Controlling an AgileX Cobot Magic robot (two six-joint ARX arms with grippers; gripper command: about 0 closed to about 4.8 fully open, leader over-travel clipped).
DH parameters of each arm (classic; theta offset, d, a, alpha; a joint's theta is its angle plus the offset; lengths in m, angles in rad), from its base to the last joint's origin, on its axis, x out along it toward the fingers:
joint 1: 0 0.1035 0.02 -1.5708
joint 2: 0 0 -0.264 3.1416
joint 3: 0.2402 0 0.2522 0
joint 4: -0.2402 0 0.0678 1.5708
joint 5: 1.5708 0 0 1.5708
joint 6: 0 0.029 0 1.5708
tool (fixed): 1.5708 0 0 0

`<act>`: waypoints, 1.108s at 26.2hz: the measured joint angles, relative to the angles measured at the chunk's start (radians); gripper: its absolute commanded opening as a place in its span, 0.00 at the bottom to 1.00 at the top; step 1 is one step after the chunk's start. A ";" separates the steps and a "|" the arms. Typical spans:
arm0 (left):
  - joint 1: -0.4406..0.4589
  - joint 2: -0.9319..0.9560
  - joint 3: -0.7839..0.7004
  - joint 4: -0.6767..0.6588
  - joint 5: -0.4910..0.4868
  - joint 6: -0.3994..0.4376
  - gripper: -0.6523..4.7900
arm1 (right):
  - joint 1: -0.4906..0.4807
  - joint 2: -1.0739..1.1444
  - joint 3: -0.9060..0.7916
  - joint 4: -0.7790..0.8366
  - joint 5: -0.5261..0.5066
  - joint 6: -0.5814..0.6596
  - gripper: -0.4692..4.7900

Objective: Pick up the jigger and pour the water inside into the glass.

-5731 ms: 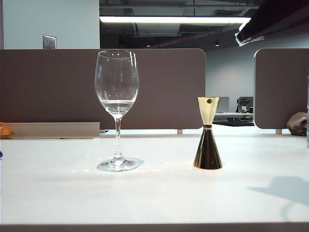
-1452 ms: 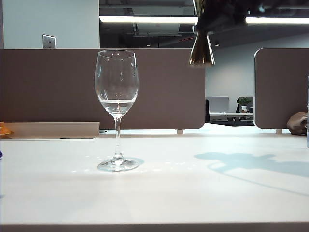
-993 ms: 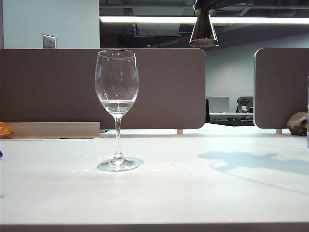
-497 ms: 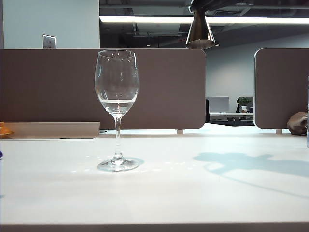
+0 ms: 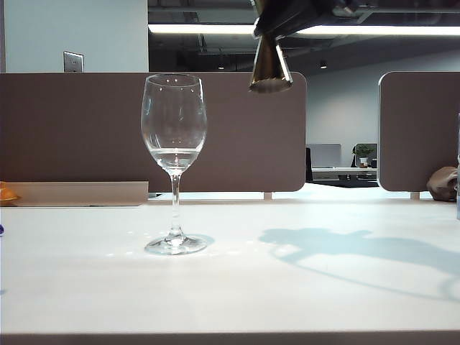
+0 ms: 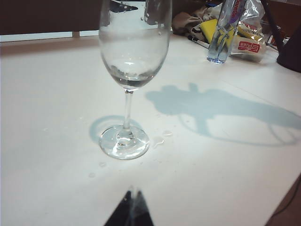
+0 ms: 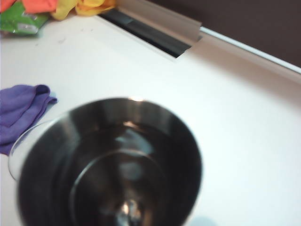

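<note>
Surface (image 5: 230, 287), white and bare in front, carries the arm's shadow on its right side in the exterior view. Farther back the glass (image 5: 174, 158) stands upright on its foot, a shallow layer of water (image 5: 174, 154) in its bowl. Above and just right of its rim the jigger (image 5: 270, 66) hangs tilted in the air, gripped at its upper part by the right hand (image 5: 287, 16), which is closed on it. The right wrist view looks into the jigger's open cone (image 7: 110, 165). The left hand (image 6: 130, 213) shows only as a dark tip near the glass's foot (image 6: 124, 140); it is closed and empty.
</note>
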State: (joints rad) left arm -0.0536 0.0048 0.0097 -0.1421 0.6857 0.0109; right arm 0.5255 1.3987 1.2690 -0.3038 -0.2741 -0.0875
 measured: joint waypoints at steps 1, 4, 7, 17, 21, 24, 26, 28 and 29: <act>0.000 0.000 0.000 0.000 0.000 0.000 0.11 | 0.012 0.007 0.000 0.000 0.006 0.000 0.09; 0.000 0.000 0.000 0.000 0.000 0.000 0.11 | 0.045 0.029 0.000 0.009 0.010 -0.009 0.09; 0.000 0.000 0.000 0.000 0.000 0.000 0.11 | 0.055 0.036 0.000 0.015 0.013 -0.011 0.09; 0.000 0.000 0.000 0.000 0.000 0.000 0.11 | 0.056 0.045 0.024 -0.025 0.013 -0.078 0.09; 0.000 0.000 0.000 0.000 0.000 0.000 0.11 | 0.056 0.059 0.073 -0.059 0.016 -0.108 0.09; 0.000 0.000 0.000 0.000 0.000 0.000 0.11 | 0.056 0.066 0.101 -0.075 0.026 -0.121 0.09; 0.000 0.000 0.000 0.000 0.000 0.000 0.11 | 0.056 0.073 0.125 -0.086 0.028 -0.125 0.09; 0.000 0.001 0.000 0.000 0.000 0.000 0.11 | 0.056 0.082 0.150 -0.094 0.029 -0.128 0.09; 0.000 0.000 0.000 0.000 0.000 0.000 0.11 | 0.056 0.090 0.172 -0.108 0.029 -0.130 0.09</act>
State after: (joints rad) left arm -0.0532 0.0051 0.0097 -0.1421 0.6861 0.0109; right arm 0.5819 1.4883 1.4414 -0.4118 -0.2455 -0.2180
